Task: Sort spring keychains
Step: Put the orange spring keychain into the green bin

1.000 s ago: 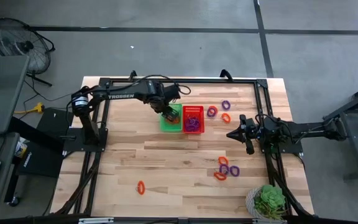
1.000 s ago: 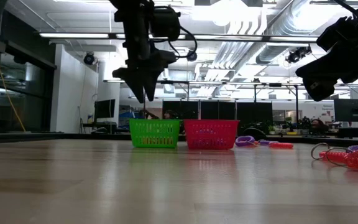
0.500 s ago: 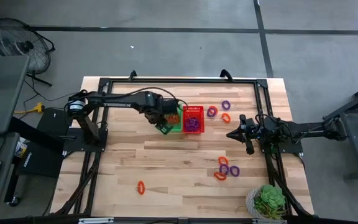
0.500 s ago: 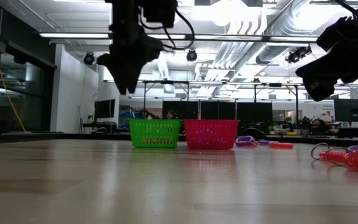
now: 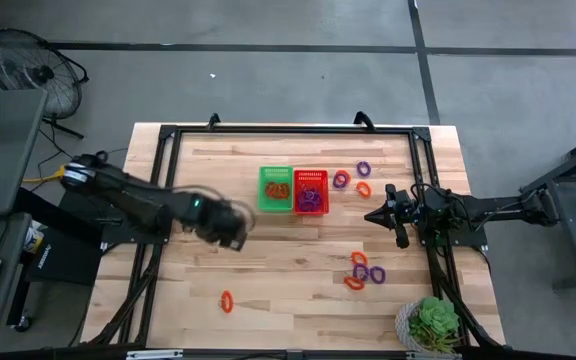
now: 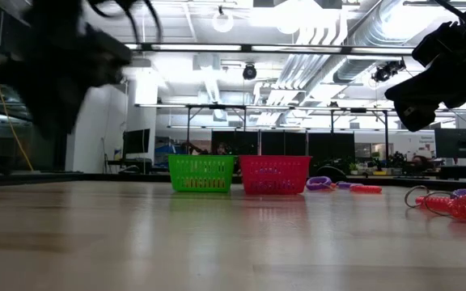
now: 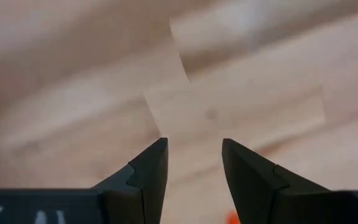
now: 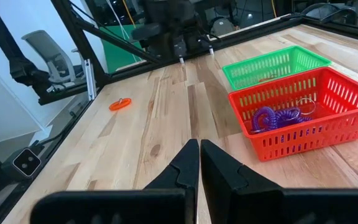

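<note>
My left gripper (image 5: 232, 232) hangs open over bare wood, left of and nearer than the baskets; the left wrist view shows nothing between its fingers (image 7: 194, 146). A green basket (image 5: 276, 188) holding orange spring keychains stands beside a red basket (image 5: 310, 190) holding purple ones (image 8: 278, 118). Loose orange and purple keychains lie right of the baskets (image 5: 353, 178) and in a cluster (image 5: 364, 270) toward the near right. One orange keychain (image 5: 226, 300) lies alone near the front edge. My right gripper (image 8: 199, 149) waits shut at the table's right side.
A black frame (image 5: 288, 130) runs round the work area. A potted plant (image 5: 431, 325) stands at the near right corner. Bare wood lies between the baskets and the lone orange keychain.
My left gripper has swung from above the green basket toward the table's left and near edges, sinking a little and rolling about its own axis. Its fingers stay open. Baskets, keychains and the right arm have kept still.
</note>
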You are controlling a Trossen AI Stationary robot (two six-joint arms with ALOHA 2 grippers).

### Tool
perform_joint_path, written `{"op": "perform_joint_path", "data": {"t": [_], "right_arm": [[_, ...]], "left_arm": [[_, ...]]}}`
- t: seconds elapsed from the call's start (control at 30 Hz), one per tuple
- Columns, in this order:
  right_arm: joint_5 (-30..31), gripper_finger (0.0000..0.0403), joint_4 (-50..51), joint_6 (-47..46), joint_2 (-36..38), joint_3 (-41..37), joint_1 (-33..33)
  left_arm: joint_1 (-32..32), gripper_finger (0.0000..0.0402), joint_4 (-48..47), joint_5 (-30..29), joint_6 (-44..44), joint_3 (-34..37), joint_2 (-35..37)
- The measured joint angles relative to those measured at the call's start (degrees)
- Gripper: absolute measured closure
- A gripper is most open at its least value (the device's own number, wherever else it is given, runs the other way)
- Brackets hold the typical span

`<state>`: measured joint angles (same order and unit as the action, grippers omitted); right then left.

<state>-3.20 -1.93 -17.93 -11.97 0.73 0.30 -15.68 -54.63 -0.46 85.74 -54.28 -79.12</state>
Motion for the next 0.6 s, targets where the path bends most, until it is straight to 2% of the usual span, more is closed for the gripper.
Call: {"op": "perform_joint_path", "data": {"t": [0.17,0.37,0.6], "right_arm": [[0.0,0.0391,0.0,0.0,0.0,0.0,0.0],[0.0,0.0391,0.0,0.0,0.0,0.0,0.0],[0.0,0.0391,0.0,0.0,0.0,0.0,0.0]], "left_arm": [[-11.2,0.0253,3.2,-1.7,14.6,0.1,-1.1],[-20.9,0.0253,8.5,-3.4,30.3,0.1,-5.7],[-25.7,0.0253,16.7,-3.2,40.7,0.1,-11.8]]}}
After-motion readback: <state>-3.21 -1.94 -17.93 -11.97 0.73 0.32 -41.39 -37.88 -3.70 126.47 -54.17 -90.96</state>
